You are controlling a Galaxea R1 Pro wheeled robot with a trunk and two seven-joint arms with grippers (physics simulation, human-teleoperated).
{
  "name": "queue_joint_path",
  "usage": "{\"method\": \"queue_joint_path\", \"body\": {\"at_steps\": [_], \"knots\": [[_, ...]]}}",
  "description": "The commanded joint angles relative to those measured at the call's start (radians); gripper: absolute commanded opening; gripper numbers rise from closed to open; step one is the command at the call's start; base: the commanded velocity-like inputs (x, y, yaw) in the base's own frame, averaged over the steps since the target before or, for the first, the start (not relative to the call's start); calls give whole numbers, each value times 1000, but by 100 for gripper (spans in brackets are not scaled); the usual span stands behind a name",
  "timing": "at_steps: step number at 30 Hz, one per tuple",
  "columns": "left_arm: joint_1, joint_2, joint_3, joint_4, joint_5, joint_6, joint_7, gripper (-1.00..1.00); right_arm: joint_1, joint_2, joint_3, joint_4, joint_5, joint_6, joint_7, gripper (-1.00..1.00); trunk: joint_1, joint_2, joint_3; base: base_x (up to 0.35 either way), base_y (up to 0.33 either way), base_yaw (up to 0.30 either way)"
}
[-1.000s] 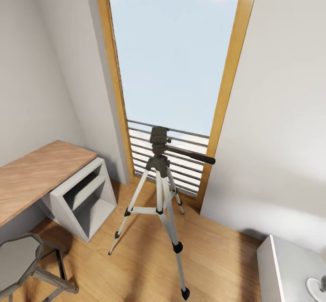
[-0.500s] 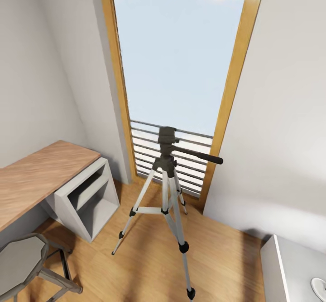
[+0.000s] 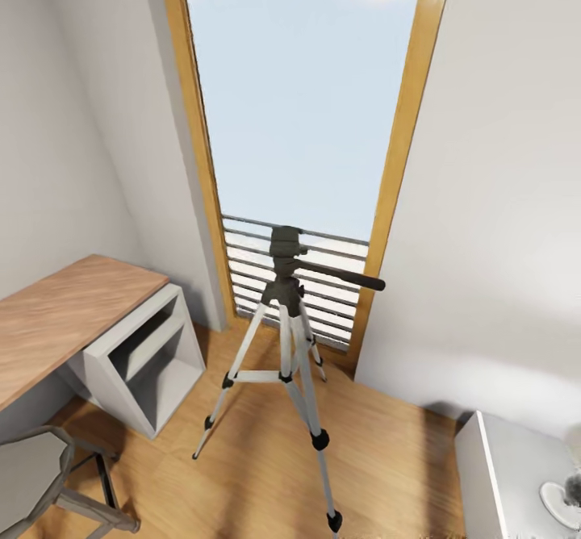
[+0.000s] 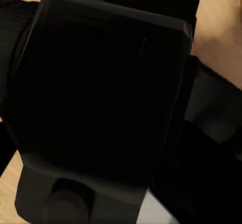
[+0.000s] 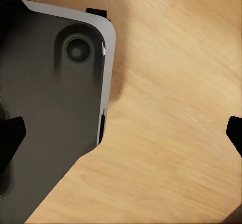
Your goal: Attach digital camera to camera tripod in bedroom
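Head view, near to far: grey octagonal stool (image 3: 32, 474), silver-legged camera tripod (image 3: 284, 345) with bare black head, wood-framed window (image 3: 298, 103). My view has swung slightly since a moment ago, framing the tripod centrally: no nearer to it. My right jaws (image 5: 121, 133) are spread over wood floor beside my dark base; my left jaws' state I cannot tell, and I cannot make out the digital camera.

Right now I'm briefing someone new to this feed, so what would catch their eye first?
The tripod stands mid-floor with its legs spread, its black head bare and the pan handle sticking out to the right. Behind it rises a tall wood-framed window full of sky, with a slatted railing at its foot. A wooden desk runs along the left wall.
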Motion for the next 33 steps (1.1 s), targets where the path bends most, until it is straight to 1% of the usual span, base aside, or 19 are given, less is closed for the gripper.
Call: {"method": "queue_joint_path", "body": {"at_steps": [1, 8, 12, 33], "knots": [[-1, 0, -8, 0, 7, -2, 4, -100, -2, 0, -2, 3, 8, -6, 2, 100, 1, -2, -2, 0, 0, -225], [-1, 0, -8, 0, 7, -2, 4, -100, -2, 0, -2, 3, 8, -5, 2, 100, 1, -2, -2, 0, 0, -226], [-1, 0, -8, 0, 7, -2, 4, -100, -2, -1, -2, 3, 8, -5, 2, 100, 1, -2, -2, 0, 0, -100], [-1, 1, -8, 0, 7, -2, 4, -100, -1, -2, -1, 3, 11, -5, 3, 100, 1, -2, -2, 0, 0, -5]]}}
